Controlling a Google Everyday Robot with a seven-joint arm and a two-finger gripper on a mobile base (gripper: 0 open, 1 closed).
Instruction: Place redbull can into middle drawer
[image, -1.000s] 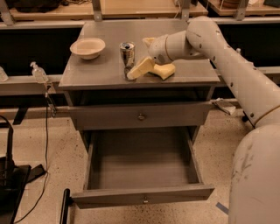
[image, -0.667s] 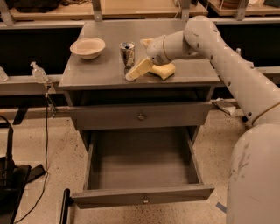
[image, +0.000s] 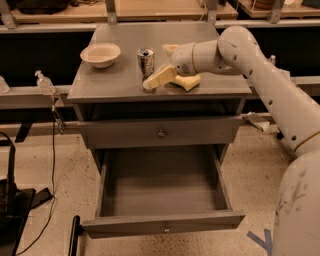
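The redbull can (image: 145, 61) stands upright on the grey cabinet top (image: 110, 80), slightly left of centre. My gripper (image: 170, 84) is just to the right of the can, low over the top, and open. One tan finger (image: 157, 77) reaches to the can's base; the other (image: 189, 81) points left too, farther back. The can is not between them. The middle drawer (image: 160, 222) is pulled out wide below, and its grey inside holds nothing.
A cream bowl (image: 100, 54) sits on the cabinet top left of the can. A pale yellow object (image: 170, 48) shows partly behind my wrist. A shut drawer front with a brass knob (image: 161, 133) lies above the open drawer. A bottle (image: 44, 82) and cables are at the left.
My gripper has shifted slightly left, and its left finger still reaches the can's base. The can and the drawer have not moved.
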